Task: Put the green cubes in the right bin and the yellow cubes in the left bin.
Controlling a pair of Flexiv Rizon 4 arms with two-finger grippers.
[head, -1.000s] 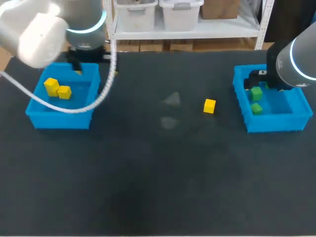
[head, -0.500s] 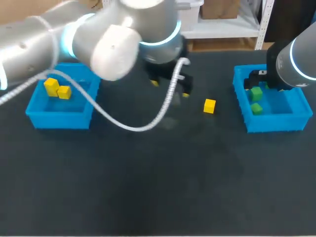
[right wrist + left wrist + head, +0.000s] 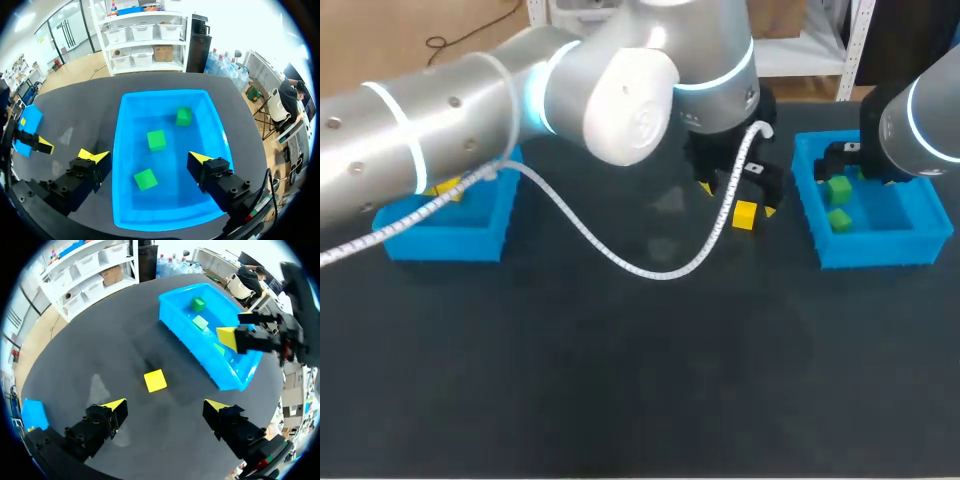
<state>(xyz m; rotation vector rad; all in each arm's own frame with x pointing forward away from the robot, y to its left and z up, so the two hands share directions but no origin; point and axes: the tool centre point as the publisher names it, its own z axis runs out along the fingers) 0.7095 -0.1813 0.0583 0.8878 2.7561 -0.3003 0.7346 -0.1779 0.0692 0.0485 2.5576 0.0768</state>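
- The job in hand is the last loose yellow cube (image 3: 744, 215). It sits on the black table (image 3: 620, 380), near the right bin (image 3: 876, 249) but not touching it.
- My left arm comes in from the left and reaches past the middle. The left gripper (image 3: 165, 404) hangs over the yellow cube.
- Its two fingers are spread far apart and hold nothing. In the left wrist view the cube lies a little ahead of the gap between them, so I think the gripper is not quite lined up.
- Three green cubes (image 3: 156, 140) lie in the right bin, so the green part looks done.
- The right gripper (image 3: 147, 157) hangs over the right bin. Its fingers are also spread wide and hold nothing.
- The left bin (image 3: 445, 240) is well away on the other side. My left arm hides most of it, and only a bit of yellow (image 3: 444, 187) peeks out.
- Next, I think the left gripper needs to slide forward a bit so the cube is right between its fingers.
- Then it needs to go down, one finger on each side, and squeeze.
- The cube looks turned a little, so the fingers may need to turn to meet its flat sides.
- After that the cube has a long ride back to the left bin.
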